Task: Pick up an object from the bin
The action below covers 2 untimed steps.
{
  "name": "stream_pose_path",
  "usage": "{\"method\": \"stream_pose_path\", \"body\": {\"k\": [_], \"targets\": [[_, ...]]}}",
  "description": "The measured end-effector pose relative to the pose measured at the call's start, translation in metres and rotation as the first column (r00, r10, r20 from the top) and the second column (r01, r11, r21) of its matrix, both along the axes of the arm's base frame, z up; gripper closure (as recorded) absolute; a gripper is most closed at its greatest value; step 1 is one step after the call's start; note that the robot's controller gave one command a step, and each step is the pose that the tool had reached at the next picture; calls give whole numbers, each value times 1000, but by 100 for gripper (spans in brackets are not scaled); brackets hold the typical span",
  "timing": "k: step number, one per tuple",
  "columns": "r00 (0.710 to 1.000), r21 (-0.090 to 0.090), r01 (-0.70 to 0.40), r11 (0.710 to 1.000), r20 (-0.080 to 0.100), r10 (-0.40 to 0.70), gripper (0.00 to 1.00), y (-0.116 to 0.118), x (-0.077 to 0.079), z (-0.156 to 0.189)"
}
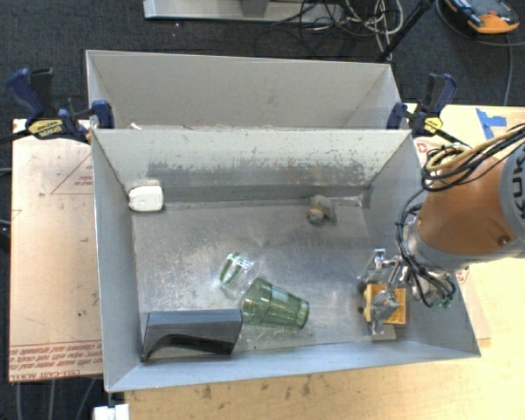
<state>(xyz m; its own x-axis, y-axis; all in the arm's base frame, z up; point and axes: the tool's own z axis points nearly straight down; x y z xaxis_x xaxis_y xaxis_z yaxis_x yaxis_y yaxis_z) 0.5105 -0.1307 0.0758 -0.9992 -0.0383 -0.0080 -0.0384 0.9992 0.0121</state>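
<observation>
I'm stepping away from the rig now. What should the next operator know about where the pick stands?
Tool low in the front right corner of the bin; whether it holds anything cannot be told.
Green cup lies on its side at front middle, clear piece just beside it, dark box front left, white block back left, grey lump by the back wall. All five lie apart from the tool.
Left: the pick itself.

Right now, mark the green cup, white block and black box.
green cup (pixel 276 305): camera view, middle of its side wall.
white block (pixel 145 199): camera view, top face.
black box (pixel 192 326): camera view, top face.
</observation>
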Motion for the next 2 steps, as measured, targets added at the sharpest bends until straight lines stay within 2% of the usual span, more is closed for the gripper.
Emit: {"method": "stream_pose_path", "body": {"k": [1,2], "targets": [[1000,0,-1,1000,0,1,100,0,0,0],[947,-16,-322,947,0,322,100,-9,-13,125]]}}
